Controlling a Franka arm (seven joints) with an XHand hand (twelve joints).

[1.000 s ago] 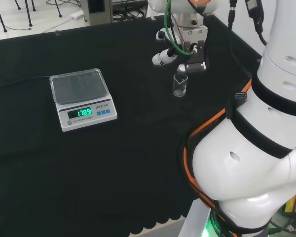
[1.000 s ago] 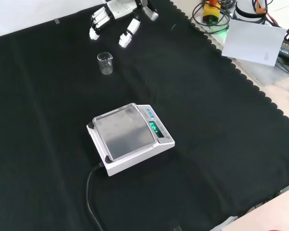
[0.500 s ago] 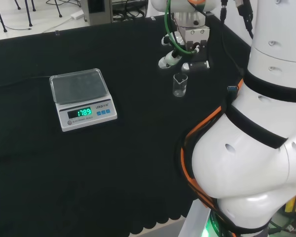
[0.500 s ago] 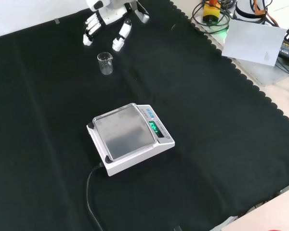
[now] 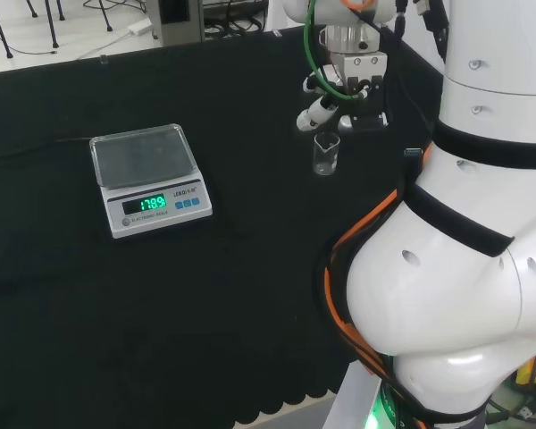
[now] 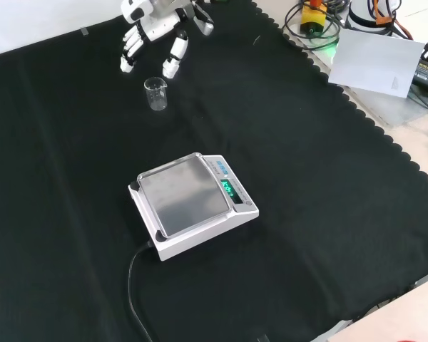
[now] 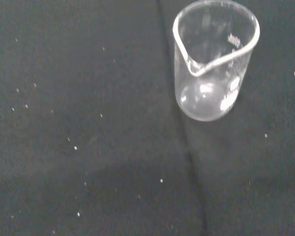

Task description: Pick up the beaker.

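The beaker (image 6: 155,93) is standing upright on the black cloth (image 6: 307,214), empty as far as the wrist view shows. In the front view the hand (image 6: 153,35) is hovering just above and behind it — fingers relaxed and spread, pointing down, touching nothing. The beaker is lying just ahead of the fingertips, its axis vertical. The scale (image 6: 192,205) is sitting well apart — open room all round for closing in.

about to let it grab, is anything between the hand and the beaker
Nothing visible. In the front view the hand hangs open just beyond the beaker, with only bare black cloth between them. The scale sits well off on the near side, out of the path.
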